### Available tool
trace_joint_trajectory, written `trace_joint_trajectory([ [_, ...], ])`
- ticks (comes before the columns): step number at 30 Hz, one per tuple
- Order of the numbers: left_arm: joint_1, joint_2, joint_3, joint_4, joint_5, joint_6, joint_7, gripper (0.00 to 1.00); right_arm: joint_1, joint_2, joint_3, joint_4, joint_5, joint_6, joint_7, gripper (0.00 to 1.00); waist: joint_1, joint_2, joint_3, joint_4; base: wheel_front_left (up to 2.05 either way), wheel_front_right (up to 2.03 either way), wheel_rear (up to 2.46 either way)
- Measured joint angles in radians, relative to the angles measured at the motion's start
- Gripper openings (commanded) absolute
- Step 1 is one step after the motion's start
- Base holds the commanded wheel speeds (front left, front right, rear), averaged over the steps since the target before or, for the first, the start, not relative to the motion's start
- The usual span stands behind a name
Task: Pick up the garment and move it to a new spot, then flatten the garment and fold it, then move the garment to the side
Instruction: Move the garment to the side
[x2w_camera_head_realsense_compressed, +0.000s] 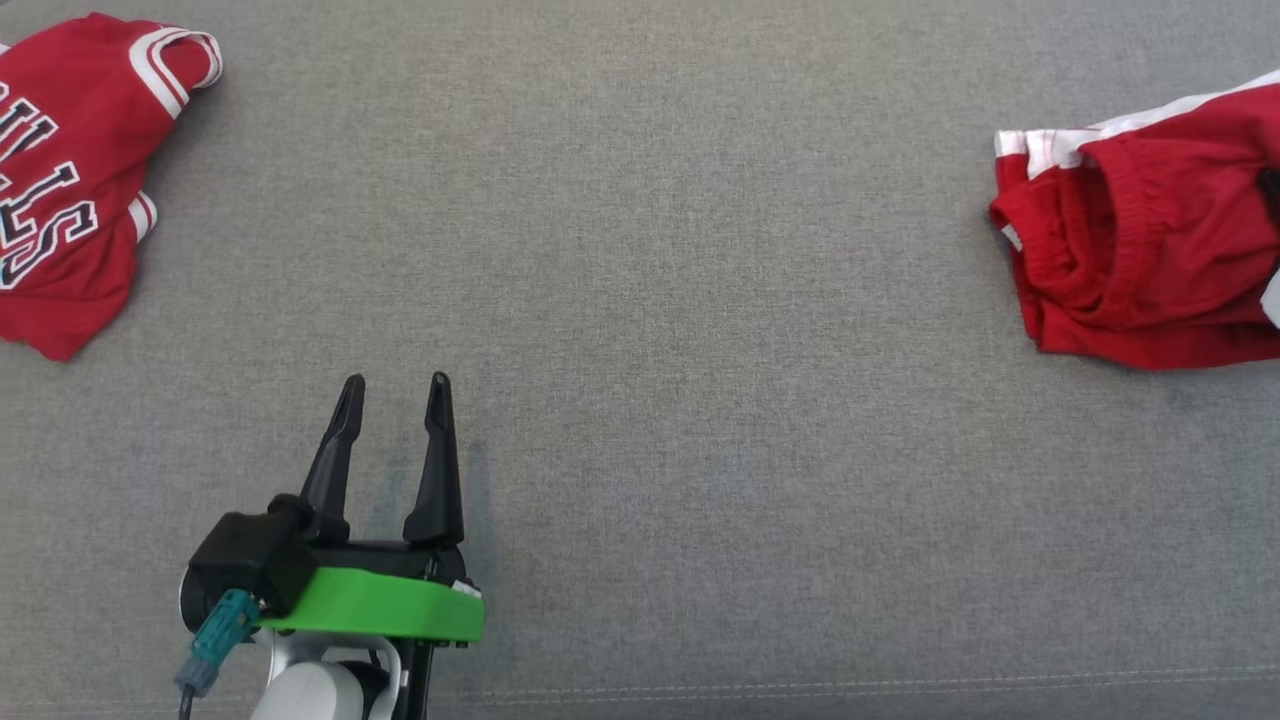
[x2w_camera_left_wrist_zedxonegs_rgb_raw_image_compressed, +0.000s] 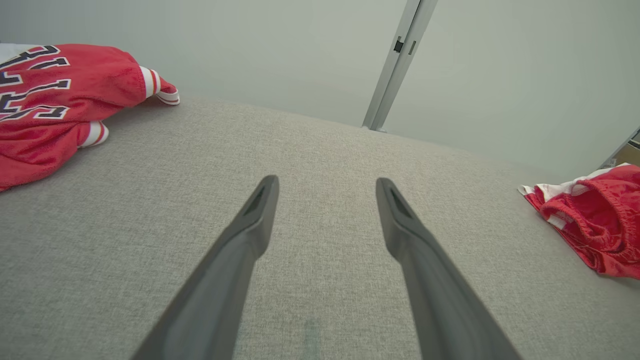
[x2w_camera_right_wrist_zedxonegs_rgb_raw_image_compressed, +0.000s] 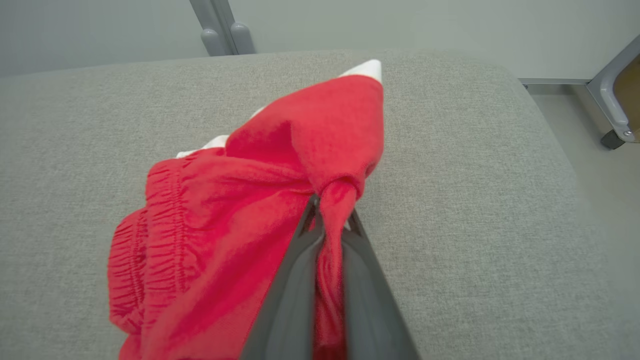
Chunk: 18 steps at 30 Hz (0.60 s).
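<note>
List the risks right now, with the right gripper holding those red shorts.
The right gripper pinches only a thin twisted bunch of the red shorts; the cloth may slip out when lifted.
The red shorts lie near the grey cushion's edge, with floor beyond; if dropped they could slide off.
The left gripper is open and far away, so a one-point lift will likely leave them crumpled.

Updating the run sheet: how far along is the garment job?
Done: move, flatten, fold. In hand: right jaws shut on a bunch of the red shorts, which lie folded on the grey surface; left jaws open, empty. Left: finish setting aside.
</note>
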Motion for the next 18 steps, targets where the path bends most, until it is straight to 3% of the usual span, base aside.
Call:
trace_joint_trajectory([
  [14,-0.055,0.039,-0.001,-0.044,0.042,0.0,0.015,1.0,-0.11,-0.091,-0.007,-0.006,-0.073,-0.037,-0.003,0.0,0.0,0.0,0.103,-0.03,0.0,0.0,0.0],
  [18,-0.08,0.041,-0.007,-0.058,0.062,0.0,0.024,1.0,-0.136,-0.111,-0.011,0.004,-0.091,-0.069,-0.019,0.0,0.0,0.0,0.131,-0.032,0.0,0.0,0.0],
])
